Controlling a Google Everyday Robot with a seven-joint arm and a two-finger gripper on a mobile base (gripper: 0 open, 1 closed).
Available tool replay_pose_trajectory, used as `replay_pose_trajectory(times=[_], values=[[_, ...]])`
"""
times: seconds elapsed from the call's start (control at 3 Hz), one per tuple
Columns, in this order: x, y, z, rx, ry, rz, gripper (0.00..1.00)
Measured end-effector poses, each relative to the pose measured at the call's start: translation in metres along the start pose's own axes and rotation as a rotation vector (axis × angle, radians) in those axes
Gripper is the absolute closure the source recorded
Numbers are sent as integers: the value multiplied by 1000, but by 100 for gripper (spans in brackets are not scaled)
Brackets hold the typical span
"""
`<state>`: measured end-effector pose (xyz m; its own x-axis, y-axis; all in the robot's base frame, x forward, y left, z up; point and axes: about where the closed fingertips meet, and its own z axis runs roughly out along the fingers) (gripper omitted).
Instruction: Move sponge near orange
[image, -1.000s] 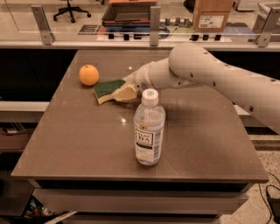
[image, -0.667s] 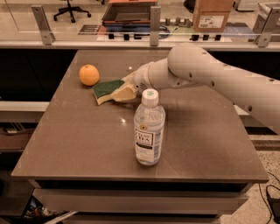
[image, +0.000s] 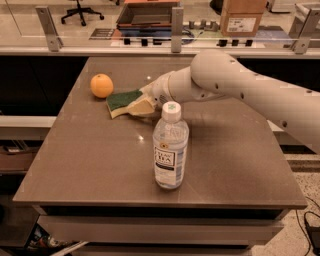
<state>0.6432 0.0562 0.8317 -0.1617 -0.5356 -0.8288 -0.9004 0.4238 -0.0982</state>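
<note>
The orange (image: 101, 85) rests on the brown table (image: 100, 160) at its far left. The sponge (image: 125, 101), green top and pale yellow body, lies just right of the orange with a small gap between them, its right end tilted up. My gripper (image: 148, 101) reaches in from the right on the white arm (image: 235, 85) and is open at the sponge's right end. The fingertips are partly hidden behind the sponge and the bottle cap.
A clear water bottle (image: 170, 147) with a white cap stands upright in the middle of the table, just in front of the gripper. A railing with posts (image: 176, 22) and a cardboard box (image: 241, 17) lie beyond the far edge.
</note>
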Motion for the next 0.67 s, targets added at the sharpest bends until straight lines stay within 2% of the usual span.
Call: replay_pose_trajectory(times=[0.33, 0.67], values=[[-1, 1, 1, -3, 0, -1, 0], [-1, 1, 1, -3, 0, -1, 0]])
